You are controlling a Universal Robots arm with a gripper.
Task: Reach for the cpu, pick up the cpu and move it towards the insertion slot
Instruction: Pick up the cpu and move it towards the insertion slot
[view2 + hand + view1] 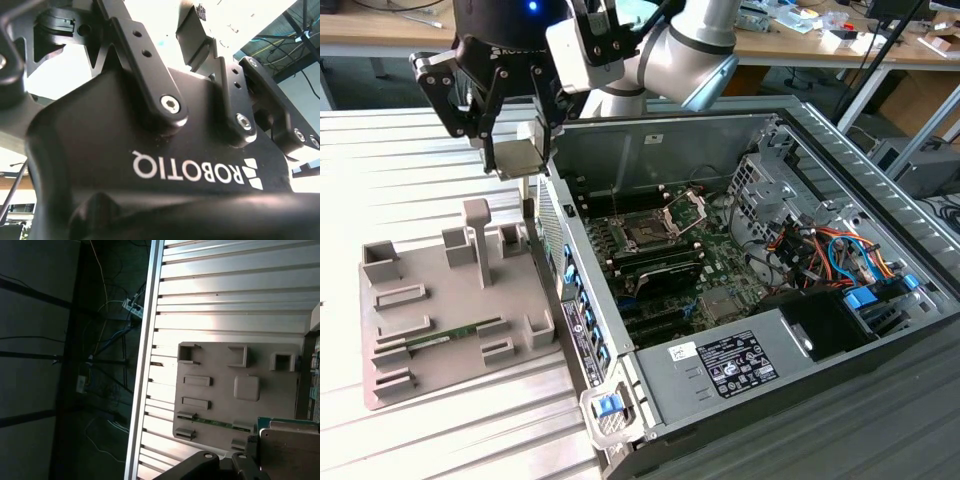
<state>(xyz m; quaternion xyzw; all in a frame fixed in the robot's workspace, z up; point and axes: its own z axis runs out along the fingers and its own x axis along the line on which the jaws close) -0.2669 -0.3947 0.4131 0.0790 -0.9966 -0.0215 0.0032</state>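
Chassis (650,140) lies open on the table (400,170). Just outside its left wall the end effector (517,148) pinches the cpu (518,165), well apart from the insertion slot (646,236). Best carried level, clearing that wall.

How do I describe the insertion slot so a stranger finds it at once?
Inside the open computer case lies the motherboard. The insertion slot is the dark square on it, with a silver frame raised beside it; the memory slots next to it are long and narrow.
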